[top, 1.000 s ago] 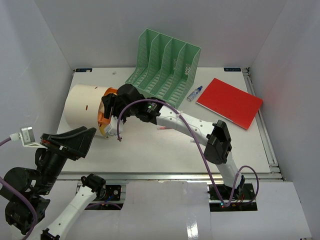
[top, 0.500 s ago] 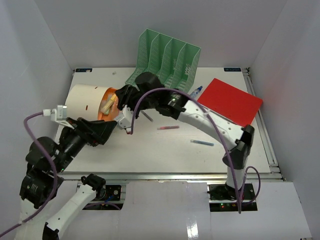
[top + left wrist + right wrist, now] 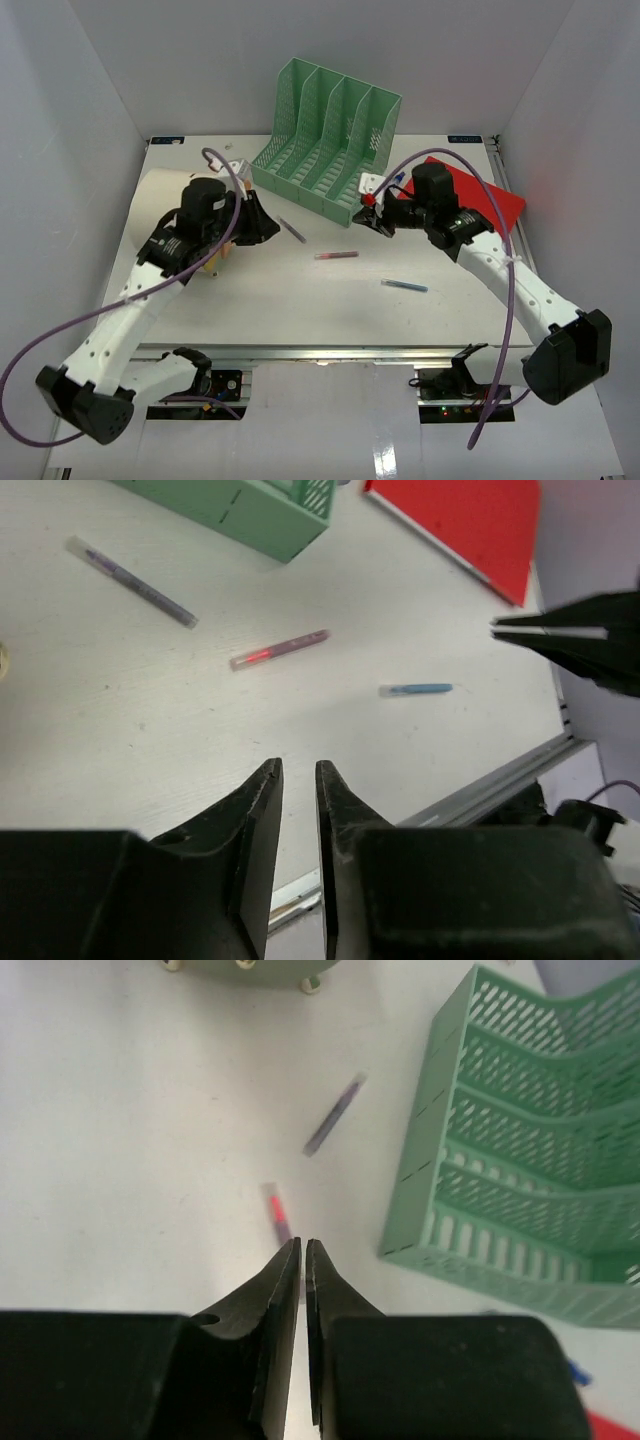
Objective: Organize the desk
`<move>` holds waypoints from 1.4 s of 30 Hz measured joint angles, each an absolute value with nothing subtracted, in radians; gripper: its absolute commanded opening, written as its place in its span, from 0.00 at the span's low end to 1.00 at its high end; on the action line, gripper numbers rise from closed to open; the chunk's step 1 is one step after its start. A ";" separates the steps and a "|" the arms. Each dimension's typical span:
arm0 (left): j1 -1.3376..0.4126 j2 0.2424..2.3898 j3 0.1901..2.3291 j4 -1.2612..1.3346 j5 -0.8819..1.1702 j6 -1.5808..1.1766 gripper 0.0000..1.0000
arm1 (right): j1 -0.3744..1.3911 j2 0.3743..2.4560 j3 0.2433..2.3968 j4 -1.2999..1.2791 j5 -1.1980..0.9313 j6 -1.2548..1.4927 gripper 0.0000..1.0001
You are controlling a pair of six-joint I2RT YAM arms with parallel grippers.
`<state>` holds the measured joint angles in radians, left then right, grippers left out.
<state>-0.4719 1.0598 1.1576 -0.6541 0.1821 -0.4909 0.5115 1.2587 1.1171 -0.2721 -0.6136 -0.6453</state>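
Left wrist view: left gripper [image 3: 298, 768] a narrow slit apart, empty, above open desk [image 3: 120, 720]; right gripper [image 3: 303, 1243] pinched closed, empty. Purple pen [image 3: 131, 582], red pen [image 3: 279, 650], blue pen [image 3: 415, 689] loose mid-frame; green file rack [image 3: 250, 510] top, red notebook [image 3: 470, 520] upper right.

Your left tool [image 3: 300, 780] hangs over the tabletop [image 3: 150, 730], jaws narrowly apart with nothing between them. Farther out lie a purple pen [image 3: 130, 581], red pen [image 3: 279, 649] and blue pen [image 3: 415, 689], well apart.

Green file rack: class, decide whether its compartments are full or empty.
Empty. In the top view the green file rack shows only bare slotted walls between its dividers; the right wrist view shows nothing inside either.
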 measured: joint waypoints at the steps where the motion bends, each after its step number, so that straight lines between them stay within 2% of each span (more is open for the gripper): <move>1: -0.474 1.110 1.174 -0.658 0.167 -0.474 0.26 | 0.488 1.236 1.077 -0.249 -0.635 -0.595 0.10; 8: -0.513 1.382 1.317 -0.706 -0.046 -0.335 0.25 | 0.179 1.166 0.877 0.094 -0.932 -0.252 0.11; 15: -0.526 1.531 1.399 -0.744 -0.271 -0.230 0.28 | 0.102 1.140 0.805 0.212 -1.081 -0.123 0.13; 17: -0.526 1.547 1.412 -0.762 -0.322 -0.211 0.37 | 0.094 1.123 0.797 0.239 -1.105 -0.110 0.12; 26: -0.524 1.567 1.481 -0.815 -0.530 -0.143 0.91 | 0.085 1.116 0.786 0.278 -1.160 -0.088 0.12; 28: -0.520 1.579 1.493 -0.816 -0.562 -0.128 0.97 | 0.085 1.115 0.784 0.289 -1.165 -0.087 0.12; 42: -0.441 1.607 1.532 -0.832 -0.617 -0.091 0.98 | 0.059 1.111 0.769 0.313 -1.186 -0.079 0.12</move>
